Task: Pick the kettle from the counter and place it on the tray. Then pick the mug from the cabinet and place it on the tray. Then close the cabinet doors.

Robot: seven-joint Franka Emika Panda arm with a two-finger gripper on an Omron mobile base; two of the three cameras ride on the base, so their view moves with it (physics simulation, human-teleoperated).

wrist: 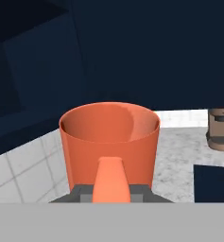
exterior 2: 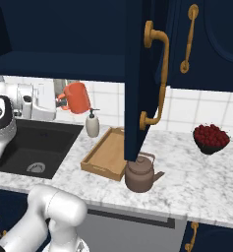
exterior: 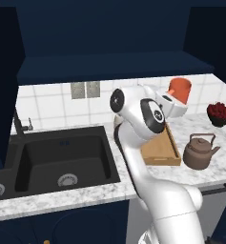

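Above the far end of the tray (exterior 2: 105,156), the end effector (exterior 2: 63,102) is clenched on the handle of the mug (exterior 2: 77,97), which hangs in the air upright; from the hand camera the handle runs down between the fingertips, whose pads are mostly hidden behind it. From the left base camera the arm's white links cover the left part of the tray (exterior: 162,151), but much of its inside shows there, and the mug (exterior: 180,89) shows just past the wrist. An open cabinet door (exterior 2: 141,78) with a brass handle hangs in front of the right base camera, cutting off the tray's right corner and the top of the kettle (exterior 2: 140,173).

That kettle stands on the desk (exterior 2: 196,182) just beside the tray, not on it. A cream soap dispenser (exterior 2: 92,124) stands behind the tray by the tiled wall, and a dark bowl of red fruit (exterior 2: 211,139) sits well apart to the right. A black sink (exterior: 62,159) is set in the speckled marble, under the navy cabinet (exterior: 109,43).
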